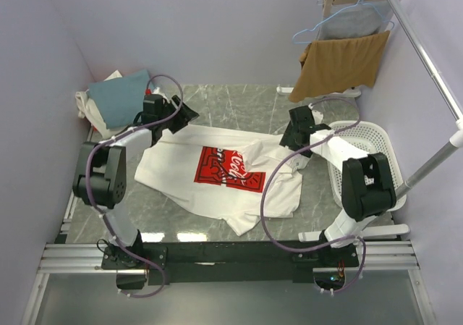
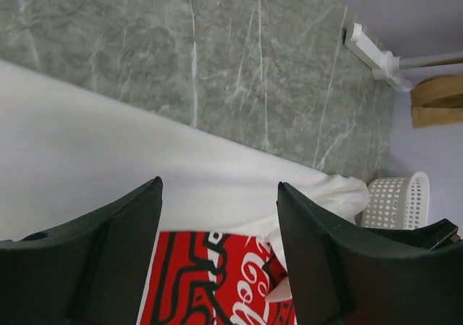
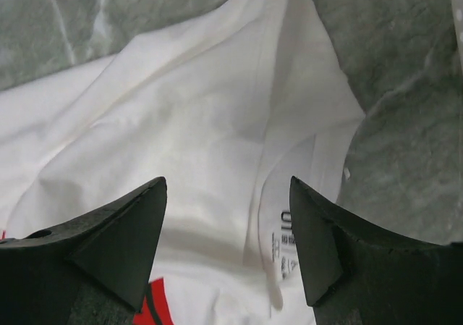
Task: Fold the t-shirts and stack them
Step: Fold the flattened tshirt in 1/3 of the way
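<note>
Found the white t-shirt spread print-up and unfolded across the middle of the table, rumpled at the near hem and at the collar end beside the basket. Saw the teal t-shirt lying on the off-white t-shirt at the far left corner, close to the white one; could not tell whether folded or merely heaped. Judged the white one wholly undone: no fold made, stacking left. Read a white script fragment, "Col", on the red print; made out only a "U" on the neck label. Noted the left tool gaping wide over the shirt's far edge, holding nothing, and the right tool equally wide above the collar, empty.
</note>
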